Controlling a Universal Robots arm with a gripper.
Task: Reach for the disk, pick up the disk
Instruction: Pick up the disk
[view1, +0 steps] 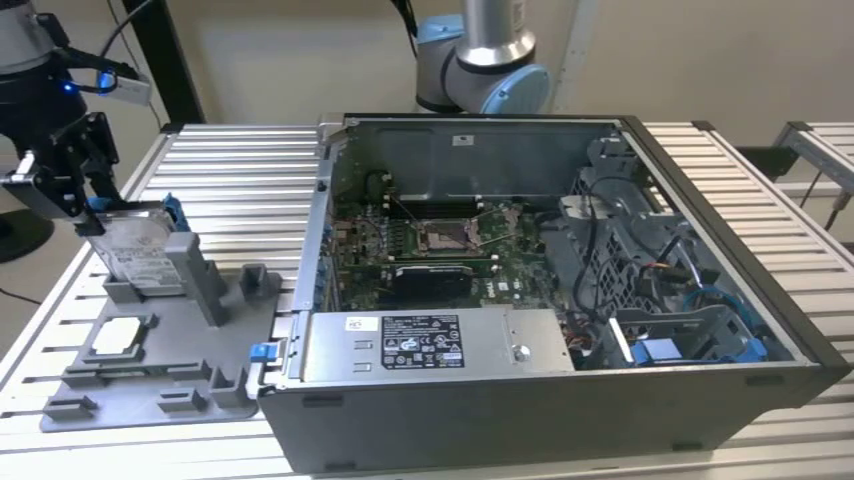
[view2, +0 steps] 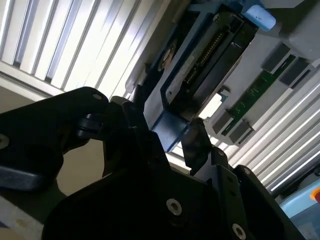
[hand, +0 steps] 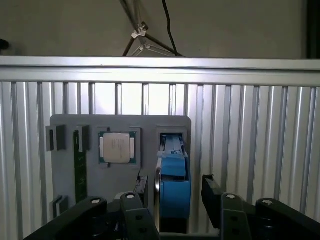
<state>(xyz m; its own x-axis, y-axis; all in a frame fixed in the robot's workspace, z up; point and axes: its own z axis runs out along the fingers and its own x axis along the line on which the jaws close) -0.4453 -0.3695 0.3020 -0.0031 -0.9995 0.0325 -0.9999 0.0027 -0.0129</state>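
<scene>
The disk (view1: 140, 250) stands on edge in a slot of the grey holder tray (view1: 147, 400), at the exterior view's left. It is silver-grey with a white label and blue rails. My gripper (view1: 83, 215) sits at the disk's upper far end, its black fingers on either side of it. In the first wrist view the blue rail of the disk (hand: 174, 197) lies between the fingers (hand: 142, 186), with a gap on one side. The gripper (hand: 175, 182) is open. The second wrist view shows the gripper (view2: 167, 127) straddling the blue corner of the disk (view2: 210, 55).
A small square chip (hand: 116, 148) and a green memory stick (hand: 79, 165) rest in the tray. An open computer case (view1: 534, 270) with a grey labelled box (view1: 427, 345) stands to the exterior view's right. All of it rests on a slatted aluminium table (view1: 227, 170).
</scene>
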